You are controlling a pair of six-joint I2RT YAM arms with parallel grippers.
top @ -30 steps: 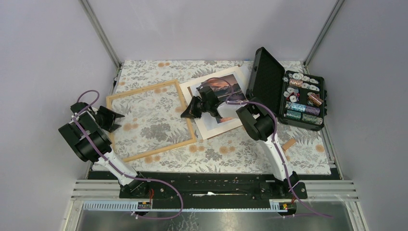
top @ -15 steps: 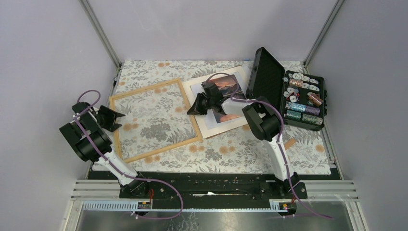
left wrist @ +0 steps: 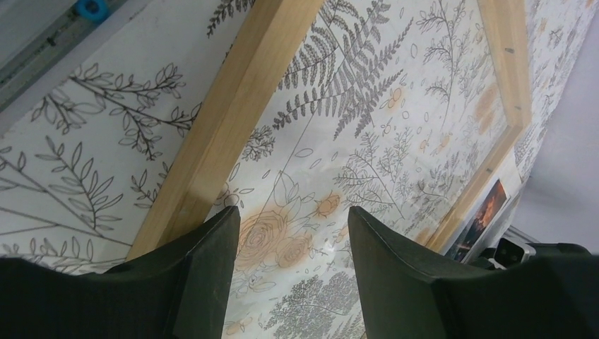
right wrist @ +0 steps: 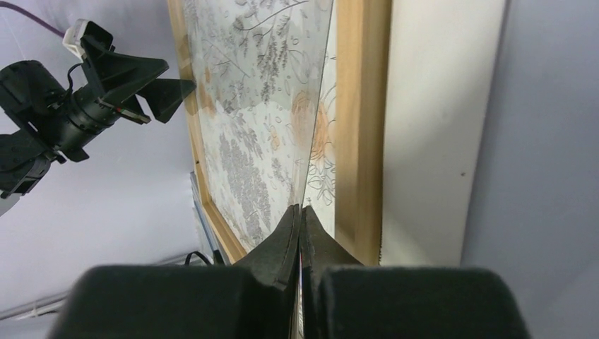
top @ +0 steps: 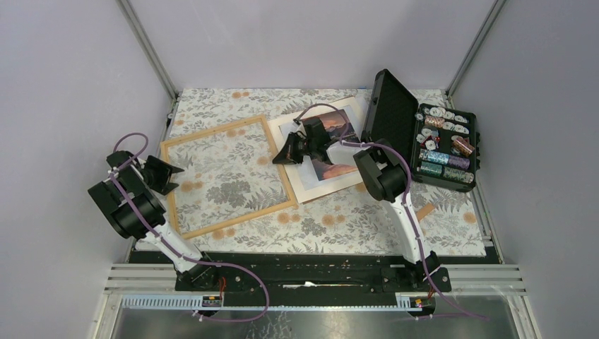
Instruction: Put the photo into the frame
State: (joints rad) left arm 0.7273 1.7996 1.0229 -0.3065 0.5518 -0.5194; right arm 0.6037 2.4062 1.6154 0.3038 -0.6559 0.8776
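The light-wood frame point(top: 226, 176) lies flat on the floral cloth, left of centre. To its right the sunset photo point(top: 333, 126) lies over a cream mat point(top: 311, 185). My right gripper point(top: 280, 159) is shut at the photo's left edge, beside the frame's right rail point(right wrist: 360, 127). In the right wrist view a thin sheet edge with a red sliver sits pinched between the pads point(right wrist: 302, 208). My left gripper point(top: 171, 174) hovers open over the frame's left rail point(left wrist: 233, 120), with nothing between its fingers point(left wrist: 293, 215). A corner of the photo point(left wrist: 480, 215) shows far off.
An open black case point(top: 387, 116) stands at the back right, its tray point(top: 445, 145) full of coloured chips. A small tan piece point(top: 424, 210) lies near the right arm. Grey walls close in on three sides.
The right gripper drew back and to the right, staying shut. The frame and the mat shifted slightly to the right. The left gripper barely moved.
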